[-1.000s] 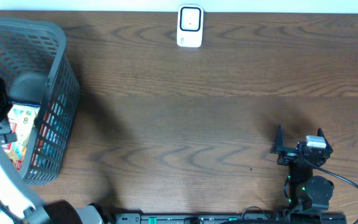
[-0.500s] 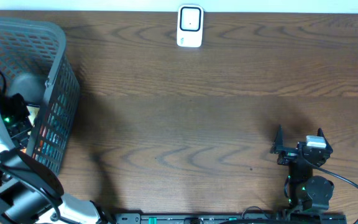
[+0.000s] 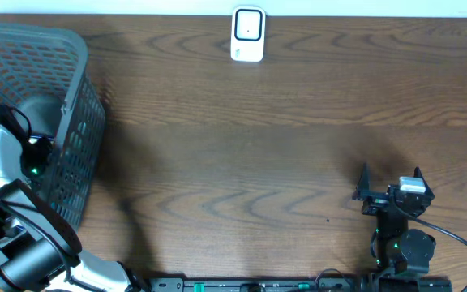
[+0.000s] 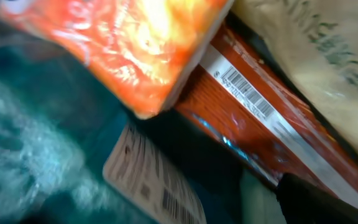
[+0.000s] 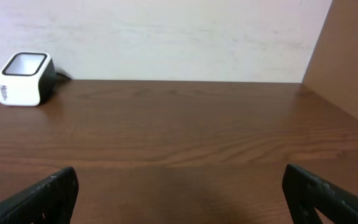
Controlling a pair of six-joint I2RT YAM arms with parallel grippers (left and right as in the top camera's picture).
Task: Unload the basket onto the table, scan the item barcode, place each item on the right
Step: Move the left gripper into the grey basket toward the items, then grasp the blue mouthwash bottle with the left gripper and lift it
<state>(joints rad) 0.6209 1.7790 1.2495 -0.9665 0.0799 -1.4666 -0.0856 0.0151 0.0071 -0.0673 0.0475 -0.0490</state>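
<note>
Overhead view shows my left pincer (image 3: 39,154) down inside the grey mesh basket (image 3: 75,89) at nine o'clock of the table, spread wide, pinching nothing; my right pincer (image 3: 390,177) rests spread near five o'clock; the scanner (image 3: 248,34) stands at twelve. Below me lies a red carton (image 4: 253,118), its barcode (image 4: 244,93) facing up, partly under an orange packet (image 4: 129,37); I judge I should take the teal packet between my fingers, not covering the stripes.
</note>
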